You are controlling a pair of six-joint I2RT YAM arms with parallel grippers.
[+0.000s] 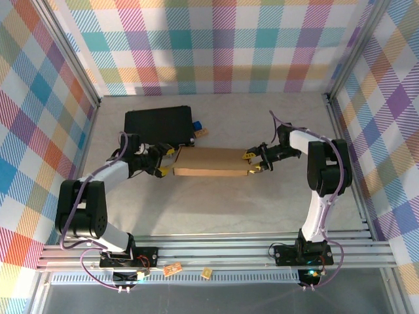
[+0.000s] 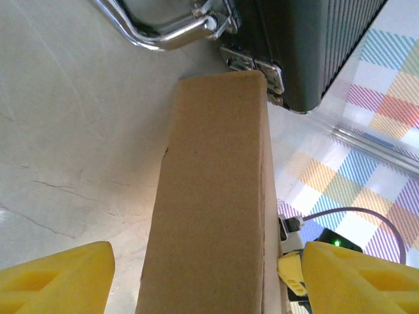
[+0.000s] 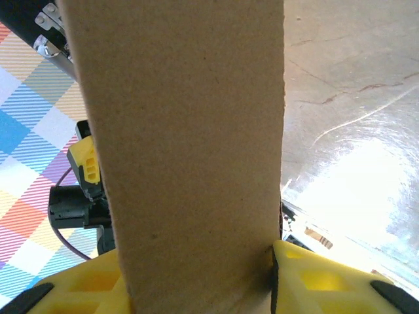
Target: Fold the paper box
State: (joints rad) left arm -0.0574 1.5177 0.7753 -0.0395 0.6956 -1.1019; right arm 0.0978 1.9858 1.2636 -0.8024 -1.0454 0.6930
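Right gripper (image 1: 251, 163) clamps the paper box (image 1: 211, 162) in its jaws to steady it; left gripper (image 1: 169, 162), jaws spread, straddles the opposite end untouched.

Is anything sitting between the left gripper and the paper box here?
Nothing visible. The left gripper is open, its fingers on either side of the left end of the paper box, with a gap at each. The black case lies behind the box, not between them.

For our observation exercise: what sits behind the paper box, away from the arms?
A black case sits behind the paper box, at its left end. The left arm covers part of the case's near edge.
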